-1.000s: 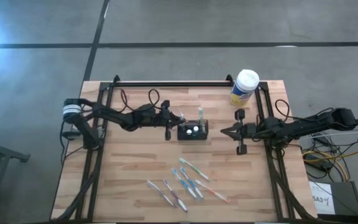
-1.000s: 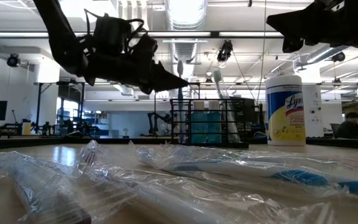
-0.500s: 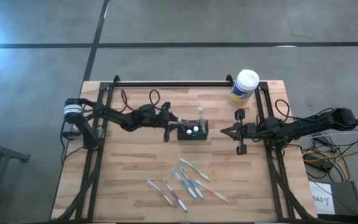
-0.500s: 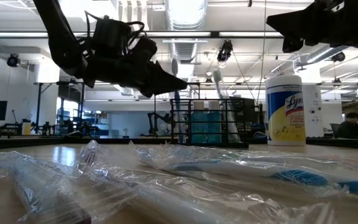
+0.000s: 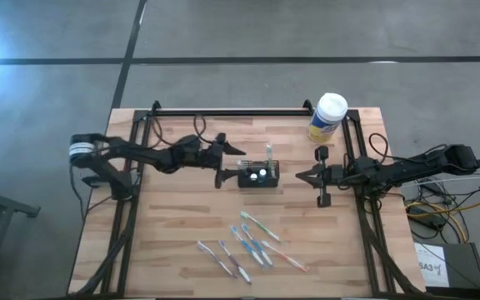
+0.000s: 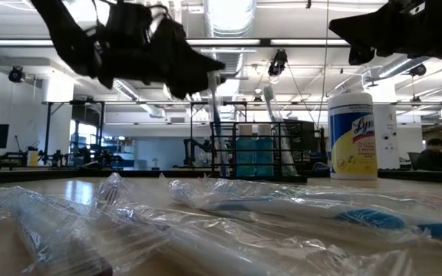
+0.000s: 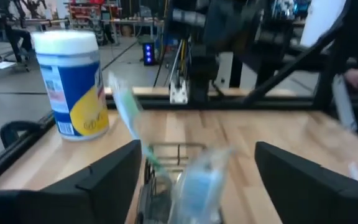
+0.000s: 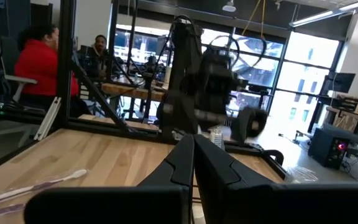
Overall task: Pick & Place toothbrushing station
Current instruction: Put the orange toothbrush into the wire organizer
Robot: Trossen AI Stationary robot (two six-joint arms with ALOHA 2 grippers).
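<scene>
The toothbrushing station [image 5: 258, 176], a small black slotted caddy, stands on the table's middle [image 6: 258, 153]. Toothbrushes stick up out of it: two plastic-wrapped ones [image 7: 199, 177]. My left gripper [image 5: 225, 164] hangs open just left of the caddy and above table height [image 6: 204, 70]. In the left wrist view its two fingers [image 7: 107, 180] stand wide on either side of one wrapped brush without touching it. My right gripper [image 5: 301, 176] waits shut to the right of the caddy, pointing at it [image 8: 191, 163].
Several wrapped toothbrushes [image 5: 248, 247] lie loose on the near half of the table [image 6: 206, 215]. A yellow canister with a white lid [image 5: 327, 117] stands at the far right [image 6: 351, 134]. Black frame rails [image 5: 232, 111] run along the table's far edge and sides.
My left gripper has opened wide and let go of the wrapped toothbrush, which now stands in the caddy. The gripper has risen.
</scene>
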